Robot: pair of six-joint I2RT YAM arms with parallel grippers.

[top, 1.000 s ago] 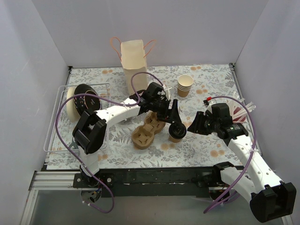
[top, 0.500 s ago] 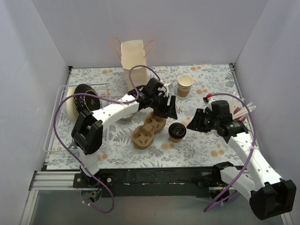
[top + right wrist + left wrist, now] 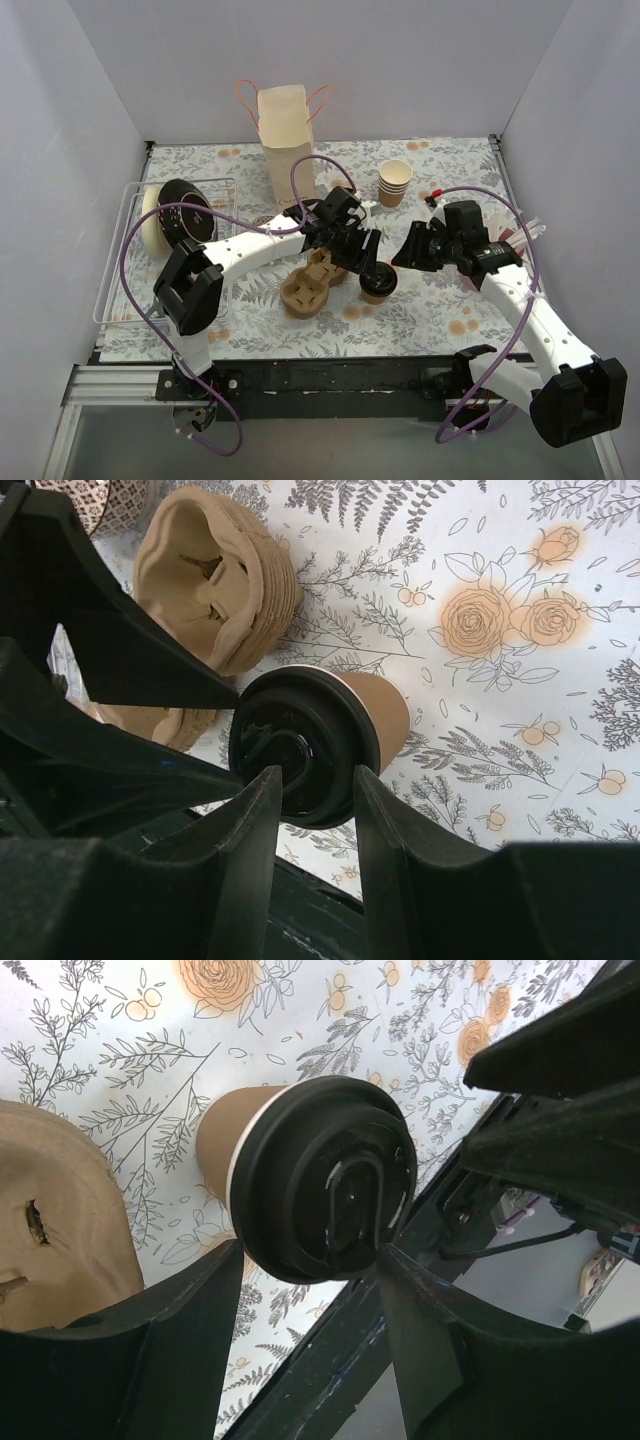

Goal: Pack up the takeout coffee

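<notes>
Cream-tan paper under a round black lid, the takeout coffee (image 3: 377, 283) stands upright on the floral tablecloth (image 3: 430, 312), just beside the brown pulp cup carrier (image 3: 305, 290). We see the left gripper (image 3: 310, 1260) about half open with both fingertips at the near edge of the lid, and we cannot tell whether either finger touches it. The right gripper (image 3: 317, 780) hovers near the cup's other side, its fingers parted a little and holding nothing.
</notes>
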